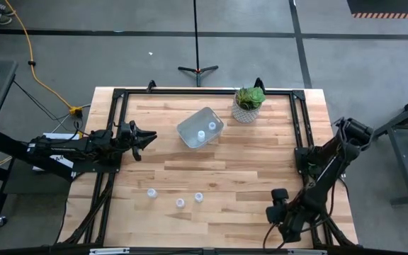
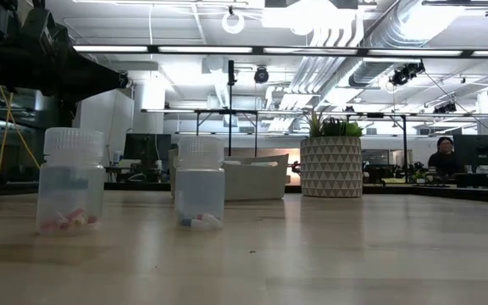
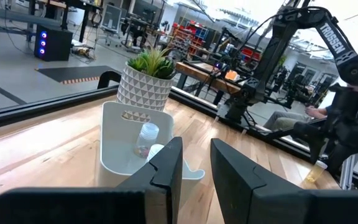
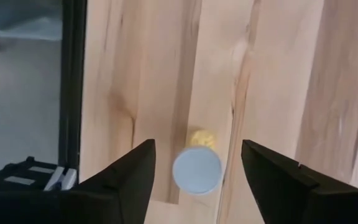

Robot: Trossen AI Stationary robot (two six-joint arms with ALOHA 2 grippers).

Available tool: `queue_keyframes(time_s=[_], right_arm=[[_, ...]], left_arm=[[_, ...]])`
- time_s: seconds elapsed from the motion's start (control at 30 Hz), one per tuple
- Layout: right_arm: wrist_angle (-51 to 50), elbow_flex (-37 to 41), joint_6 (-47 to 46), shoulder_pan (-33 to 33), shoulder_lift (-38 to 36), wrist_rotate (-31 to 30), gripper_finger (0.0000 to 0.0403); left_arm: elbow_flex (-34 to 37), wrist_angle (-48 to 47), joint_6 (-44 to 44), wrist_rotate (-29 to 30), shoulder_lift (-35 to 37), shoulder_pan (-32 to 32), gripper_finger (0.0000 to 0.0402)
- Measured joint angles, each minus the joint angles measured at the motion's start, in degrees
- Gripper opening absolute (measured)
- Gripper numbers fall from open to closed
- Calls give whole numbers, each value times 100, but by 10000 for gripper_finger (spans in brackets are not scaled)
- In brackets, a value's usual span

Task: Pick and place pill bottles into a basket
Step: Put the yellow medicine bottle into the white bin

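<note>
Basket [image 3: 120,146]: its near wall is hidden behind the left gripper's dark fingers [image 3: 166,165].
Pill bottle [image 4: 196,169]: only its white cap is seen from above.
Pills in bottle [image 2: 72,182]: too small to be counted.
Person [image 2: 444,157]: partly hidden behind a screen.

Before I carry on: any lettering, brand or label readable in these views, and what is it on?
"TROSSEN": white letters along the right arm, partly cut off, in the left wrist view.
Pill bottles: no label readable.
Basket and plant pot: no lettering.
Screens in the room behind: too small to read.
</note>
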State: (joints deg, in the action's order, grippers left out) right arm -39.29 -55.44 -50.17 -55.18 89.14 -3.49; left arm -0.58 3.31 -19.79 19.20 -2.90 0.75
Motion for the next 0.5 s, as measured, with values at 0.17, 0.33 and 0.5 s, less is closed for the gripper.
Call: queue_keyframes(time_s=[0.17, 0.33, 0.5], right_arm=[[1, 0, -42, -20, 205, 170, 227], [-1, 0, -97, -39, 276, 177, 221], [-33, 0, -127, -39, 278, 207, 199]], left_arm=[[0, 0, 0, 0, 0, 0, 120], [0, 0, 0, -2, 0, 0, 120], [0, 0, 0, -2, 0, 0, 120]])
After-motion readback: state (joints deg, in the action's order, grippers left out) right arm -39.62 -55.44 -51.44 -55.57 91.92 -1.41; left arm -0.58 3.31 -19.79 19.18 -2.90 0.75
